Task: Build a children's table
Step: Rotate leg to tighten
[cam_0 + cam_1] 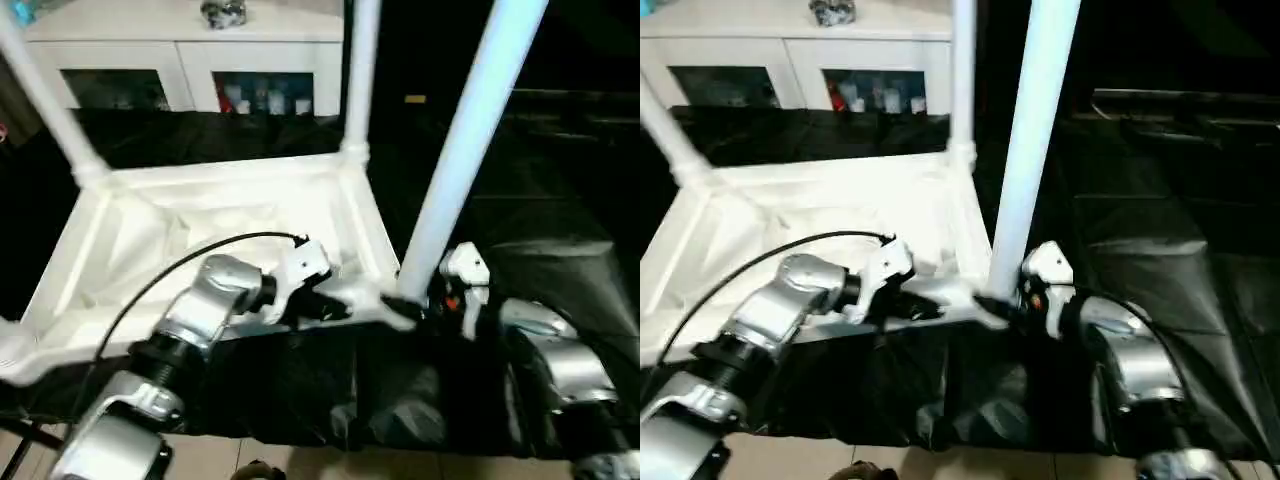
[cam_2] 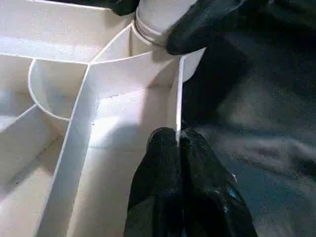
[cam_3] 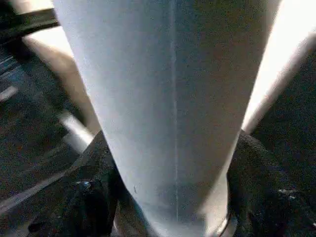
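A white plastic children's table top point(image 1: 200, 230) lies upside down on a black-covered surface point(image 1: 560, 230), its ribbed underside and raised rim facing up. Four tapered white legs stand in its corner sockets: one at the far left corner point(image 1: 45, 100), one at the far right corner point(image 1: 360, 70), one at the near left corner, cut off by the picture's edge, and a fourth at the near right corner point(image 1: 470, 130), leaning slightly to the right as it rises out of the top of the head view.

The robot's left gripper point(image 2: 178, 140) sits at the near rim of the top, close to the near right corner. In the left wrist view its two black fingers point(image 2: 158, 168) are pressed together with the thin upright rim wall pinched between their tips.

The right gripper point(image 3: 173, 192) is at the base of the near right leg, just above the socket. The right wrist view shows one black finger point(image 3: 89, 197) on each side of the leg; the fingers stand fairly wide around it, close against its sides, though whether they press it cannot be told. The left wrist view also shows one of these fingers point(image 2: 202, 24) lying against the leg's base by the socket.

Behind the work, a white cabinet point(image 1: 200, 60) with glass doors stands against the far side, small objects visible on its top and behind the glass.
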### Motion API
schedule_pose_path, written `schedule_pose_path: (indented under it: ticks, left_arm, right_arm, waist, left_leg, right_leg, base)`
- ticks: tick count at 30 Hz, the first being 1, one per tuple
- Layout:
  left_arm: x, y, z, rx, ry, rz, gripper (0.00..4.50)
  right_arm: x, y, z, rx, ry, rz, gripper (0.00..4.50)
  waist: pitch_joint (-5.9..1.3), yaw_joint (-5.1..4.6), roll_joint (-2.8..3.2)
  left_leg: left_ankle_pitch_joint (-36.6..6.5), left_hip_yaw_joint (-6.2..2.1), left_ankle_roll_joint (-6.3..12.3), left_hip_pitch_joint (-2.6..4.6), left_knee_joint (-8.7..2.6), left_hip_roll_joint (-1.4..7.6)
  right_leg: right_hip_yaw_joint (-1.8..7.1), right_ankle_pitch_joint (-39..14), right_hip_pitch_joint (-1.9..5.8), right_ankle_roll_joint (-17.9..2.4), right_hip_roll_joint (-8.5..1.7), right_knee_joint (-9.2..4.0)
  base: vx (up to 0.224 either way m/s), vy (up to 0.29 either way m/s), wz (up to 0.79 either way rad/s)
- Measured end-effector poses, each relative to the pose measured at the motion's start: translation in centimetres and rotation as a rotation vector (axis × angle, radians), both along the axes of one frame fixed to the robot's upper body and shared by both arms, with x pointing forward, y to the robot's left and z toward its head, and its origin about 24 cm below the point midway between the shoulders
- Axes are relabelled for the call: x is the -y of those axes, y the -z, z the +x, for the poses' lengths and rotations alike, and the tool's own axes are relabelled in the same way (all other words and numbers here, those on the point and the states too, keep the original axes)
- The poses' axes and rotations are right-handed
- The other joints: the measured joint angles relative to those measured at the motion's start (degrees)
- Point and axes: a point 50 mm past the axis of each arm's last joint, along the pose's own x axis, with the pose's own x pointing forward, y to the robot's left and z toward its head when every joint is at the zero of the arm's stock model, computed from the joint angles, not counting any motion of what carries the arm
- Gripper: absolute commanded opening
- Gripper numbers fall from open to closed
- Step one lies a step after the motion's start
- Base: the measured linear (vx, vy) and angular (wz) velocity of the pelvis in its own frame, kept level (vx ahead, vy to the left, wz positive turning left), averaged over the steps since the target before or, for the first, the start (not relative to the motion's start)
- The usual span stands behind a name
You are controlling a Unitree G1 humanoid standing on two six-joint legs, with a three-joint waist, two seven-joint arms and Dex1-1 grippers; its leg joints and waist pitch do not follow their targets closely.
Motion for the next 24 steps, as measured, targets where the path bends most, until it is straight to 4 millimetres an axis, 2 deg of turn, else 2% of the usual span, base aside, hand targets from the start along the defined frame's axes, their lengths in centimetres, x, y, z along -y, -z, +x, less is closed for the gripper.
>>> schedule_pose_path:
  ticks: [3,7,11,13,14,15,21,24]
  left_arm:
    - [1.4,0.0,0.6,0.011,-0.086,-0.004,0.0]
    - [3.5,0.0,1.3,0.007,-0.207,-0.03,0.0]
    - [4.3,0.0,1.3,0.017,-0.238,-0.037,0.0]
    - [4.3,-0.1,1.3,0.023,-0.238,-0.039,0.0]
    - [4.4,-0.1,1.3,0.027,-0.236,-0.039,0.0]
    - [4.3,-0.1,1.3,0.032,-0.233,-0.038,0.0]
    - [3.2,-0.1,1.2,0.049,-0.189,-0.021,0.0]
    - [2.4,-0.2,1.1,0.055,-0.148,-0.02,0.0]
  right_arm:
    - [0.0,0.0,1.2,0.012,0.171,0.004,2.58]
    - [-0.4,0.1,2.4,0.023,0.367,0.014,2.57]
    - [-0.6,0.0,2.8,0.036,0.444,0.018,2.57]
    - [-0.6,0.0,2.8,0.044,0.456,0.025,2.57]
    - [-0.6,0.0,2.8,0.045,0.459,0.029,3.13]
    - [-0.6,0.0,2.8,0.045,0.459,0.033,3.27]
    - [-0.6,0.1,2.0,0.041,0.362,0.063,3.76]
    - [0.0,-0.1,1.4,0.051,0.256,0.029,3.76]
  waist:
    - [0.0,-0.54,0.0]
    - [0.0,-0.52,0.01]
    - [-0.02,-0.39,0.03]
    - [-0.02,-0.4,0.03]
    - [-0.02,-0.39,0.03]
    - [-0.02,-0.41,0.03]
    - [-0.01,-0.85,0.03]
    - [-0.01,-0.82,0.03]
  left_leg:
    - [0.0,0.0,-0.01,-0.01,0.0,-0.04]
    - [0.0,0.0,-0.01,-0.04,0.01,-0.05]
    - [0.0,0.0,0.01,-0.06,0.01,-0.05]
    - [0.0,0.0,0.02,-0.12,0.0,-0.05]
    - [0.0,0.0,0.02,-0.16,-0.01,-0.05]
    - [0.0,0.0,0.02,-0.17,0.0,-0.04]
    - [0.0,-0.02,0.01,-0.1,-0.03,-0.01]
    - [0.0,-0.02,0.01,-0.12,-0.07,0.01]
  right_leg:
    - [0.06,0.0,0.0,0.0,0.0,-0.03]
    - [0.06,0.0,0.02,0.0,0.0,-0.02]
    - [0.06,0.0,0.01,0.0,0.0,-0.02]
    - [0.05,0.0,-0.02,0.0,0.0,-0.05]
    - [0.04,0.0,-0.05,0.0,0.0,-0.06]
    - [0.03,0.0,-0.06,0.0,0.0,-0.06]
    - [0.0,0.0,-0.09,0.0,0.01,-0.04]
    - [-0.03,0.0,-0.13,0.0,0.03,-0.04]
  base:
    - [0.0,0.0,0.0]
    - [0.0,0.0,0.0]
    - [0.0,0.0,0.0]
    - [0.0,0.0,0.0]
    - [0.0,0.0,0.0]
    - [0.0,0.0,0.0]
    - [0.0,0.0,0.0]
    - [0.0,0.0,0.0]
